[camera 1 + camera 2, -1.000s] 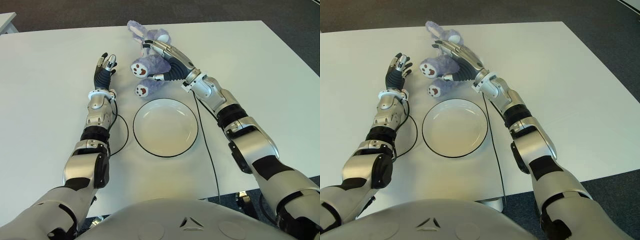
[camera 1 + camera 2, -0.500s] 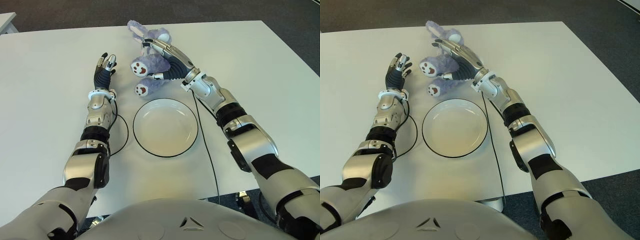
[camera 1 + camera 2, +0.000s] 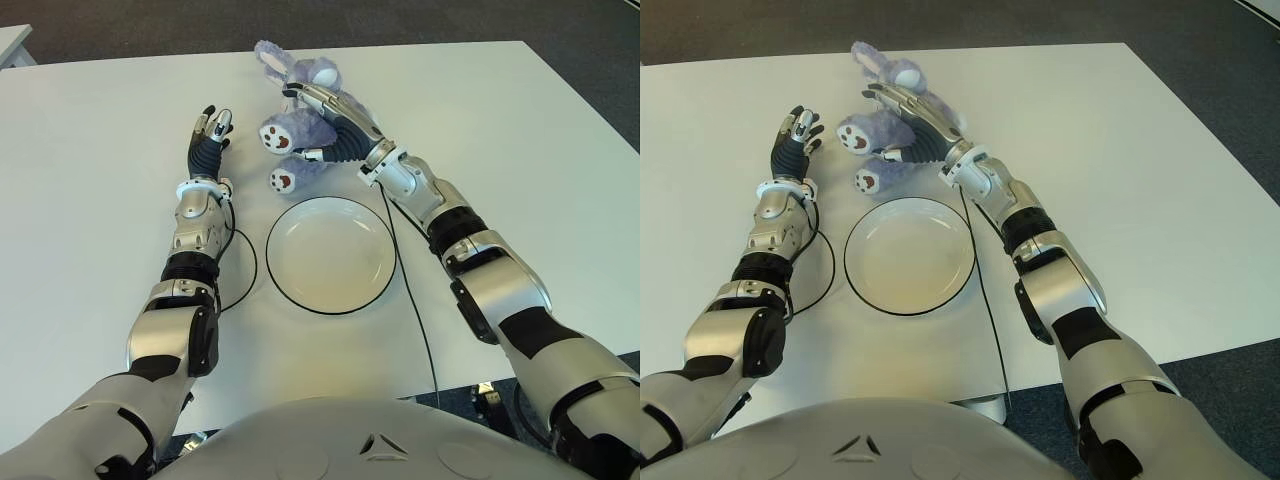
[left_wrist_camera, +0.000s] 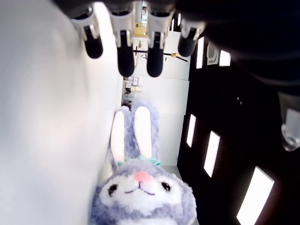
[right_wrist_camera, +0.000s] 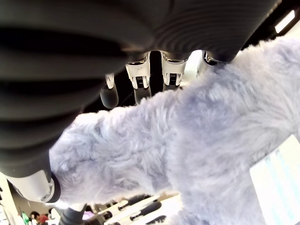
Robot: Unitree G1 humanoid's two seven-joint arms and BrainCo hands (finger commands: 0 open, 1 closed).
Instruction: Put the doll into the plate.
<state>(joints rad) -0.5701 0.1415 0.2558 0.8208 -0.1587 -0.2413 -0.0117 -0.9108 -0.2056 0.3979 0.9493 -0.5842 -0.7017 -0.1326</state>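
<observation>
Eye views. Item: soft lilac plush rabbit doll (image 3: 300,135) with long ears, white muzzle and brown paw-print soles, lying on the white bench (image 3: 100,230) just beyond the round white plate with a thin black rim (image 3: 331,254); the nearer foot sits just short of that rim, apart from it. The plate holds nothing. Right hand (image 3: 325,120): laid over the doll's body, fingers long and only loosely draped, thumb between the legs. Left hand (image 3: 210,135): beside the doll on its left, apart from it, fingers extended and holding nothing. A black cable (image 3: 243,262) loops on the bench by the left forearm.
Risk, as a judgement: the hold looks shallow; soft pile may compress and slip, and the doll could flop out on lifting. Trailing legs could catch the plate rim and shove the plate.

Left wrist view. The doll's face shows upright-eared, pink nose, small teal bow between the ears; the four dark fingertips (image 4: 125,61) stand straight and clear of it.

Right wrist view. Fur fills the picture; pale-jointed fingers (image 5: 139,77) reach over the doll's flank, touching the pile but not yet curled tight. Risk: closing on fur alone, not on the body, would give a weak hold.
</observation>
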